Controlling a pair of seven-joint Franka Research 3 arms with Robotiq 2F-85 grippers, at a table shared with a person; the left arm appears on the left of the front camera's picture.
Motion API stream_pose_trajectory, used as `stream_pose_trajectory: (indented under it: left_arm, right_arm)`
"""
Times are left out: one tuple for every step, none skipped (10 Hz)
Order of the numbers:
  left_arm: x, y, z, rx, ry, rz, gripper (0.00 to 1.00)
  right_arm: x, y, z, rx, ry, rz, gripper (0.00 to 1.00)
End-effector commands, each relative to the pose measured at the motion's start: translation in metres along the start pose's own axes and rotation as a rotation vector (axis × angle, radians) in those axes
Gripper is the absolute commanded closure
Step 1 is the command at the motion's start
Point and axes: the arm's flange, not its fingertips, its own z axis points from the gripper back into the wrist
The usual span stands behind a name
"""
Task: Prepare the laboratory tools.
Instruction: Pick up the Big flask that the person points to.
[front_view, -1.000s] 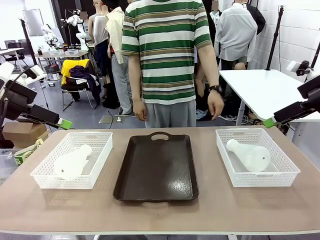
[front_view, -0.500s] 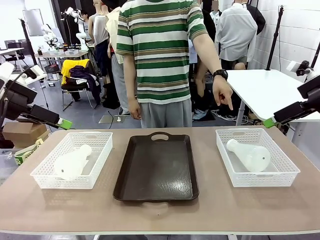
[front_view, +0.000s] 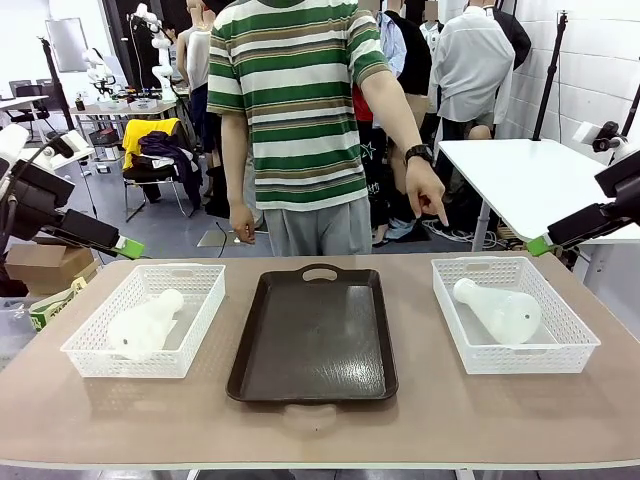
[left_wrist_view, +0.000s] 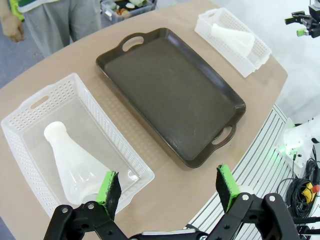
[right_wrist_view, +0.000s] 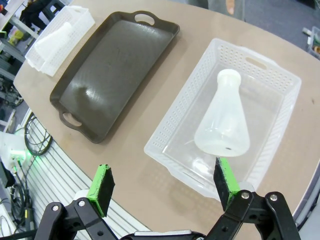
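**Opening step: both flasks unlifted, pickup to come**

Found the left jaws and the right jaws spread wide and gripping nothing, poised high over the bench (front_view: 320, 420). Judged the task at its first step: neither of the 2 flasks lifted, nothing yet on the dark tray (left_wrist_view: 165, 90) lying beyond and between the 2 sets of jaws.

Saw the left flask (left_wrist_view: 70, 160) on its side in the left basket (left_wrist_view: 60, 85), below and just ahead of the left jaws, nearer the jaw on that wrist view's left, base toward the jaws and neck pointing away. Saw the right flask (right_wrist_view: 225, 117) likewise on its side in the right basket (right_wrist_view: 280, 70), below and ahead of the right jaws, nearer the jaw on that view's right, base nearest, neck away.

Noted the person's hand (front_view: 428, 195) pointing downward on the right basket's side, well beyond the right jaws; took it as a probable cue to begin there.

Reckoned the next move called for lowering the right jaws into the basket, turning the wrist to span the narrow neck or upper cone rather than the wide base, closing gently on the smooth frosted wall, then lifting clear of the mesh rim before heading for the tray.
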Motion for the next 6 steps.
stream_pose_trajectory:
  left_arm:
    - [-0.0004,0.0012,-0.0003,-0.016,-0.005,0.001,0.0]
    - [-0.0004,0.0012,-0.0003,-0.016,-0.005,0.001,0.0]
    - [-0.0004,0.0012,-0.0003,-0.016,-0.005,0.001,0.0]
    - [-0.0004,0.0012,-0.0003,-0.016,-0.005,0.001,0.0]
    - [-0.0004,0.0012,-0.0003,-0.016,-0.005,0.001,0.0]
    - [-0.0004,0.0012,-0.0003,-0.016,-0.005,0.001,0.0]
  right_arm:
    - [-0.0002,-0.0001,-0.0028,0.007,0.009,-0.008,0.0]
    - [-0.0002,-0.0001,-0.0028,0.007,0.009,-0.008,0.0]
    - [-0.0002,-0.0001,-0.0028,0.007,0.009,-0.008,0.0]
    - [-0.0002,-0.0001,-0.0028,0.007,0.009,-0.008,0.0]
    - [-0.0002,-0.0001,-0.0028,0.007,0.009,-0.008,0.0]
    - [-0.0002,-0.0001,-0.0028,0.007,0.009,-0.008,0.0]
